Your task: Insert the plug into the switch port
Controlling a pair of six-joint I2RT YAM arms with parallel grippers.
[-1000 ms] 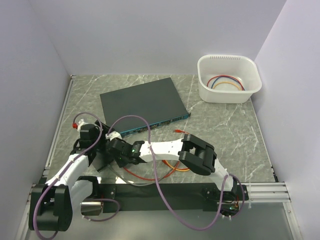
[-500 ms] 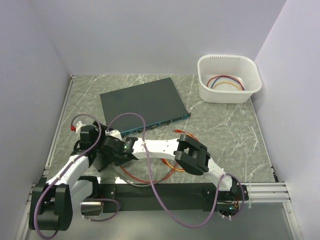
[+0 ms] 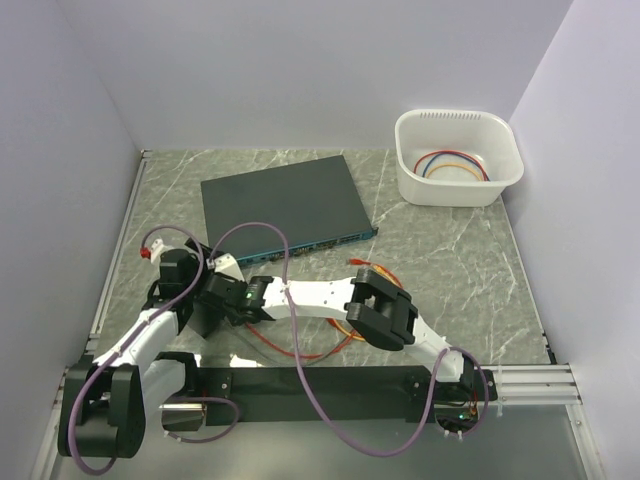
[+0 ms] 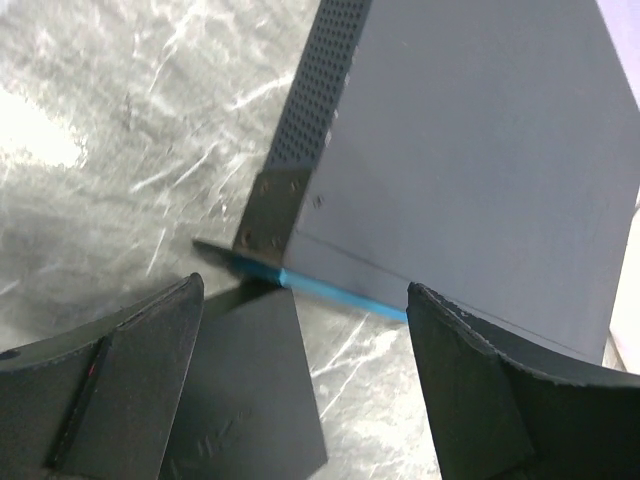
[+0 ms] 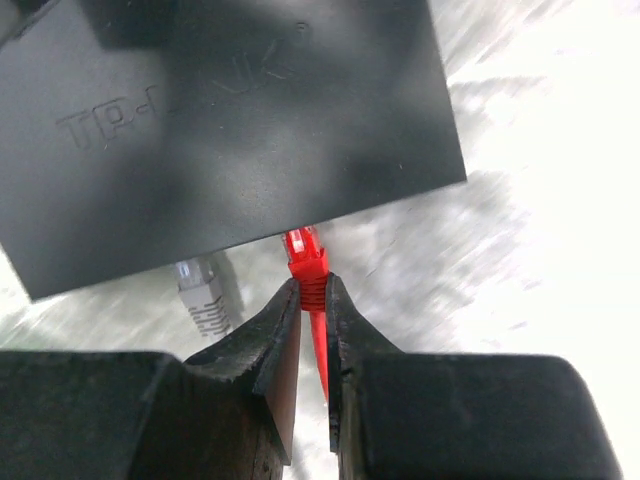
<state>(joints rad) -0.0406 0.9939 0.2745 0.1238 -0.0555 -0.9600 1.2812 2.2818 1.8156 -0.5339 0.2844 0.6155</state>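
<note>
switch [image 4: 470, 150] cut off by the left wrist view's top edge, its sockets [image 3: 310, 246] too small to be told, black slab [image 5: 220, 120] cropped by the right wrist view

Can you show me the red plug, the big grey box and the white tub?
red plug [image 5: 305, 262]: right wrist view, its front end.
switch [image 3: 285, 198]: top view, middle of its top.
white tub [image 3: 455, 192]: top view, its near wall.
</note>
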